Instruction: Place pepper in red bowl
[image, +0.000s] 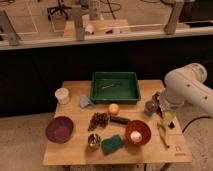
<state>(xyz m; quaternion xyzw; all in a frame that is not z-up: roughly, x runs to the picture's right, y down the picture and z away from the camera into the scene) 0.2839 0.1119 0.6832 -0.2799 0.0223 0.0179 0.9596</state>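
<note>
The pepper (150, 106) is a small dull red-purple rounded item at the right side of the wooden table (75, 155), near my gripper (158, 107). The gripper hangs from the white arm (187, 90) that comes in from the right. The red bowl (137, 133) sits in front and to the left of the gripper, near the table's front edge, with a small white object (135, 135) inside it. I cannot tell whether the pepper rests on the table or is lifted.
A green tray (115, 86) stands at the back. An orange ball (114, 108), grapes (98, 120), a bluish-grey item (86, 101), a white cup (62, 95), a purple bowl (59, 129), a metal cup (93, 141), a green sponge (113, 143) and a yellow banana (163, 134) lie around.
</note>
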